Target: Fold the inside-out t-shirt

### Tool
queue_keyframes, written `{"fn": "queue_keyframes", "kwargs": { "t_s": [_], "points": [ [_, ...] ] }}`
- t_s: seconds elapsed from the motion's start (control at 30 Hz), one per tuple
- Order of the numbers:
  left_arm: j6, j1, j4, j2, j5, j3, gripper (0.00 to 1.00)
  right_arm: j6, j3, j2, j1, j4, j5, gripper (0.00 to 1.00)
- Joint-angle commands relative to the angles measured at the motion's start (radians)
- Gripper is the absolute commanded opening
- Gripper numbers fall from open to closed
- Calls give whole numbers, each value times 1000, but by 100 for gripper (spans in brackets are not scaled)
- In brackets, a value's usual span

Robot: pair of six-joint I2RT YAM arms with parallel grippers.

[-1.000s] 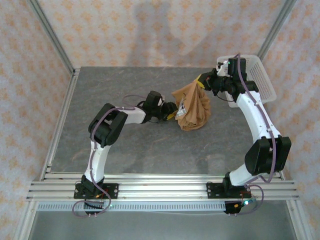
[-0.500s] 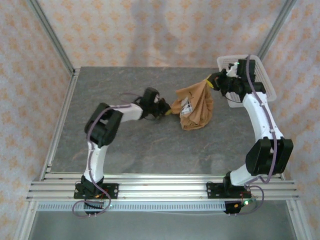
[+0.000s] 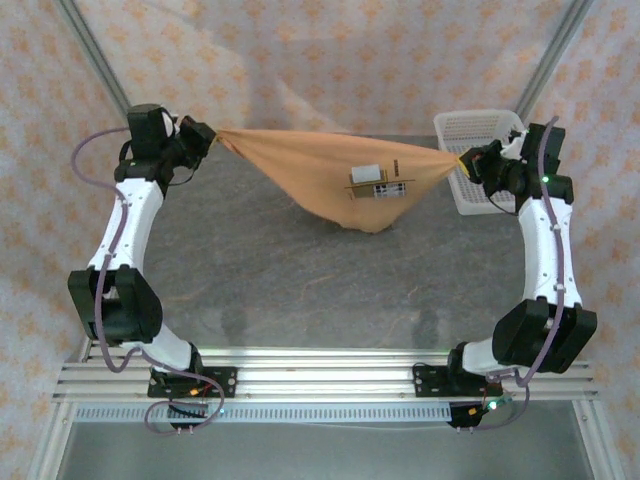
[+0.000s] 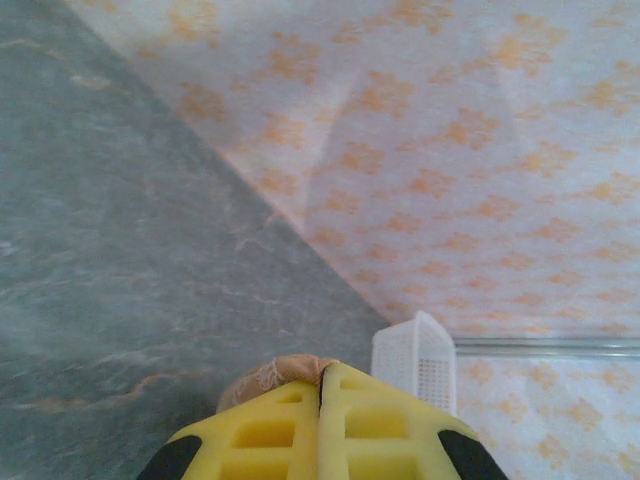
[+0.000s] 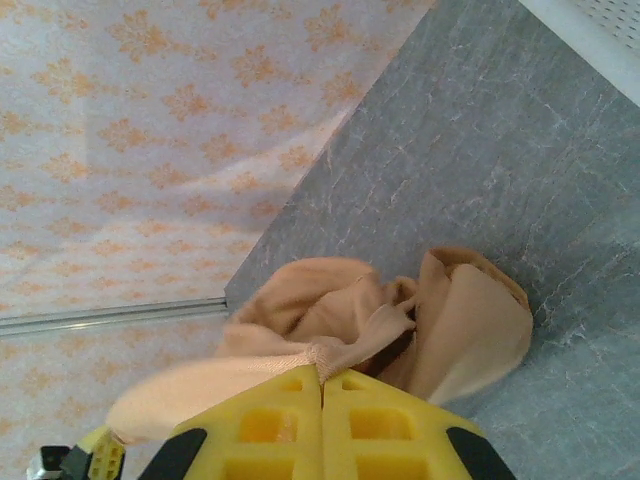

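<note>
hanging between the 2 arms, the inside-out t-shirt (image 3: 330,175) is stretched like a hammock above the tabletop (image 3: 250,280). its top edge is pulled into a near-straight line and its belly sags toward the middle. whether the lowest fold touches the surface or hangs just off it, i can't tell. the left gripper (image 3: 203,137) is clenched on one end of the cloth, high at the far left. the right gripper (image 3: 466,163) is clenched on the other end, just beside the white mesh basket (image 3: 485,128). in the wrist views each pair of yellow jaws is pressed together with only a thin lip of tan fabric pinched at the left tips, while thick folds bunch at the right ones.

that thin pinch is what worries me. the cloth is taut, so any more pull apart could drag a hem out of 1 gripper, and the whole shirt would swing to the other side and drop in a heap. the right end bunches thickly near the jaws, so i'd guess that grip holds several layers and not a clean corner, which could leave the shirt twisted once it is laid down. the small white labels (image 3: 372,176) sit right of centre, over the deepest sag, so it hangs lopsided. lowering it unevenly would crease it, and a swing to the right could catch the basket rim.
</note>
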Motion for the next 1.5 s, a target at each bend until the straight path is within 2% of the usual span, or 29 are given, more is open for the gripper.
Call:
{"fn": "queue_keyframes", "kwargs": {
  "t_s": [0.0,0.13,0.37,0.5,0.6,0.7,0.77,0.83,0.87,0.97,1.13,1.27,1.43,1.47],
  "points": [
    [51,26,-106,21,21,-5,0,-19,37,-15,-12,-24,10,0],
    [30,55,-123,45,41,90,0,16,130,10,-13,-20,7,0],
    [-14,48,-221,144,116,553,0,192,390,81,-13,156,-82,0],
    [-9,49,-253,129,133,674,0,208,445,48,-11,238,-91,0],
    [17,51,-252,53,126,602,0,165,412,-7,-10,223,-105,0],
    [56,53,-227,-60,93,436,0,97,318,-63,-5,136,-87,0],
    [69,63,-226,-130,85,353,0,94,275,-88,-4,102,-146,0],
    [89,65,-231,-192,84,323,0,143,243,-145,-2,196,-215,0],
    [106,65,-241,-227,58,308,0,155,227,-189,-2,230,-183,0],
    [158,64,-241,-274,-30,240,0,56,245,-216,-3,96,-22,0],
    [215,86,-358,-164,17,247,0,-3,221,-118,-11,-24,65,0],
    [210,78,-254,-129,12,102,0,45,95,-82,-8,75,75,0],
    [265,-12,-237,70,-37,58,0,38,4,71,59,153,154,0],
    [285,-37,-252,124,-61,81,7,31,9,120,84,154,167,0]
  ]
}}
